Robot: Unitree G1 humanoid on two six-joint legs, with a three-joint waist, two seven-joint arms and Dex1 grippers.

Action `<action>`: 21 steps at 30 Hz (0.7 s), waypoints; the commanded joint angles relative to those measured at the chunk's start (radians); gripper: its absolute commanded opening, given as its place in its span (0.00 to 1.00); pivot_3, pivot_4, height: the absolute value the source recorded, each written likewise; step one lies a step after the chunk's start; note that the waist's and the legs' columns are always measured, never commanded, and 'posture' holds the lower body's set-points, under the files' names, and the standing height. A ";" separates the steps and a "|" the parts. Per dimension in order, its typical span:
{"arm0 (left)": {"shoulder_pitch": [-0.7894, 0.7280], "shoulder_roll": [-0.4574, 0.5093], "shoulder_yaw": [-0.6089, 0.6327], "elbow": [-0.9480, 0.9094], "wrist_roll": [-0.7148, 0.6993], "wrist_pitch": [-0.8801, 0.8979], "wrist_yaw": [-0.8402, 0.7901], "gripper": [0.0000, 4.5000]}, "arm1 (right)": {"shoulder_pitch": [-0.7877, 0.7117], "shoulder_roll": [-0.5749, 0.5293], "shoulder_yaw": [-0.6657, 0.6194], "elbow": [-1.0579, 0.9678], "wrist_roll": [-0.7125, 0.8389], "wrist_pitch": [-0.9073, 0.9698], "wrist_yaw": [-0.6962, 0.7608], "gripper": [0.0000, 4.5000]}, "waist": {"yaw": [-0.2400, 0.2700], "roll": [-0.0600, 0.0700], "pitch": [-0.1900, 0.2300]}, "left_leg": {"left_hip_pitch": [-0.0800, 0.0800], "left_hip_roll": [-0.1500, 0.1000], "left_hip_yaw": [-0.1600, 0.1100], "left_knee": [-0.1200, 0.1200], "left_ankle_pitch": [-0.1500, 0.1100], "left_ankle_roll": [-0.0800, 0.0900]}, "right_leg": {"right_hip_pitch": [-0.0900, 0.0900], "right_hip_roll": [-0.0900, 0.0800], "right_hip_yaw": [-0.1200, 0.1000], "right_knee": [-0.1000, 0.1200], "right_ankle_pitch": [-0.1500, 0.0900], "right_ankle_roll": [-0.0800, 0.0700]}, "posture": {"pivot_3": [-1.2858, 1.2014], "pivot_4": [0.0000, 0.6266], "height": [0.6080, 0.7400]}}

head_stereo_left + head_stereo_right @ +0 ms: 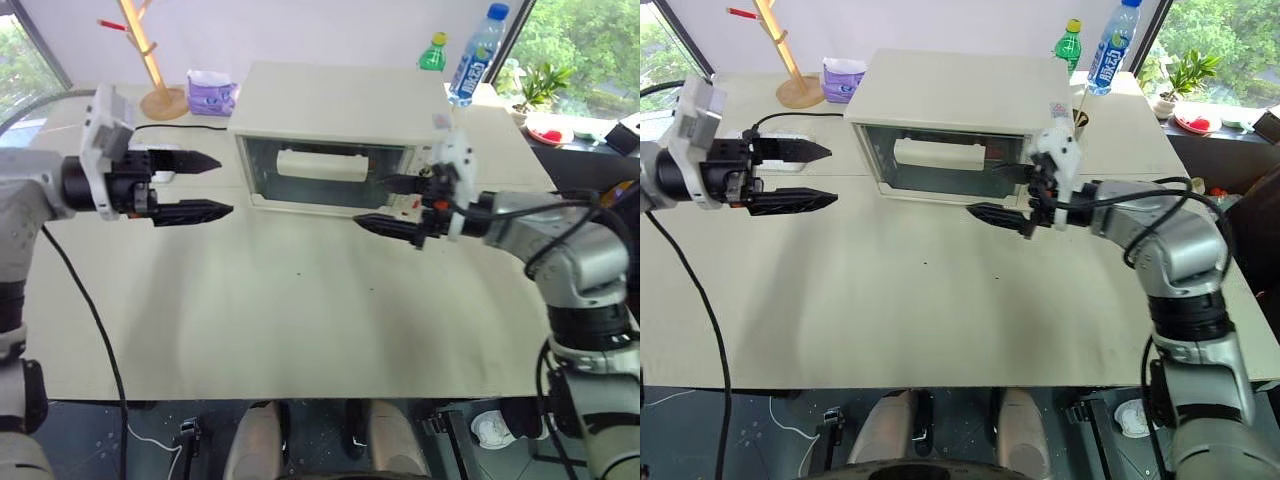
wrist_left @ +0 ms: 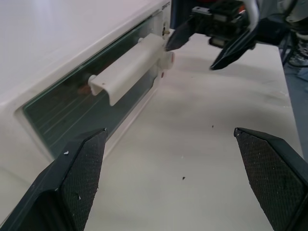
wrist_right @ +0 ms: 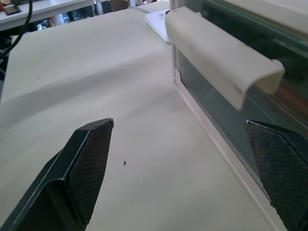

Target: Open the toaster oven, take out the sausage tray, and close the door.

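a: what carries everything?
b: a pale cream table [image 1: 300, 320], its near half bare.
a: and what sits on it?
b: the toaster oven [image 1: 335, 105] stands toward the far side, glass door [image 1: 320, 170] shut. left of it, a round wooden stand base [image 1: 165, 102] and a purple tissue pack [image 1: 211, 93]. a white power strip [image 1: 780, 160] lies at the left with a black cable [image 1: 190, 127]. behind the oven stand a green bottle [image 1: 433, 53] and a blue-labelled bottle [image 1: 478, 52].

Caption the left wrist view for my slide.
Open left gripper faces the closed door and its handle.
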 commanded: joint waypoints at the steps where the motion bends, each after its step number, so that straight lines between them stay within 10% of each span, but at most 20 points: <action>1: -0.018 0.005 0.011 -0.006 0.005 -0.002 -0.011 0.99 | -0.044 0.012 0.010 0.041 -0.042 -0.042 -0.002 1.00 | 0.000 0.000 0.000 | 0.000 0.000 0.000 0.000 0.000 0.000 | 0.000 0.000 0.000 0.000 0.000 0.000 | 0.52 0.24 0.87; 21: -0.030 -0.039 0.004 0.047 0.052 -0.037 0.021 0.99 | -0.031 0.076 0.018 -0.075 0.009 -0.022 0.049 1.00 | -0.001 0.000 0.000 | 0.000 0.000 -0.001 0.000 0.000 0.000 | 0.000 0.000 0.000 0.001 0.000 0.000 | 0.52 0.24 0.87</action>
